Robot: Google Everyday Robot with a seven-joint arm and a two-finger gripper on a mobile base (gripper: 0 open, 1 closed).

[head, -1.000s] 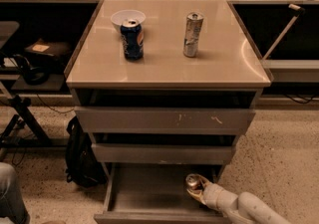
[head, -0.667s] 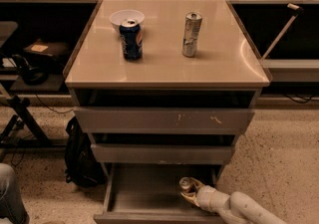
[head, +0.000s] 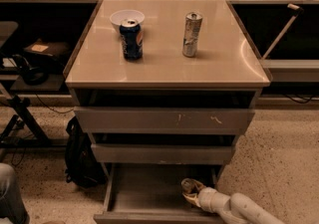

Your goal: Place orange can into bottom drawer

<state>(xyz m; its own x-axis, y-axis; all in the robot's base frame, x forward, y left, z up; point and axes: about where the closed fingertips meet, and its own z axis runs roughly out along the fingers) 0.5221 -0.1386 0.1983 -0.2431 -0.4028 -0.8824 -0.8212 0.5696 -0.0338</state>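
The bottom drawer (head: 144, 193) is pulled open at the foot of the grey cabinet, and its grey floor shows. My gripper (head: 193, 194) reaches in from the lower right, over the drawer's right part. It is shut on the orange can (head: 189, 186), whose silver top faces up and left. The can sits low inside the drawer. I cannot tell whether it touches the floor.
On the cabinet top (head: 224, 63) stand a dark blue can (head: 131, 39), a white bowl (head: 126, 18) behind it and a slim silver can (head: 191, 34). The two upper drawers (head: 164, 121) are slightly open. A black backpack (head: 80, 156) leans at the left, and a person's knee (head: 9, 193) shows at the lower left.
My arm has moved left and lower with the orange can, bringing it further into the bottom drawer.
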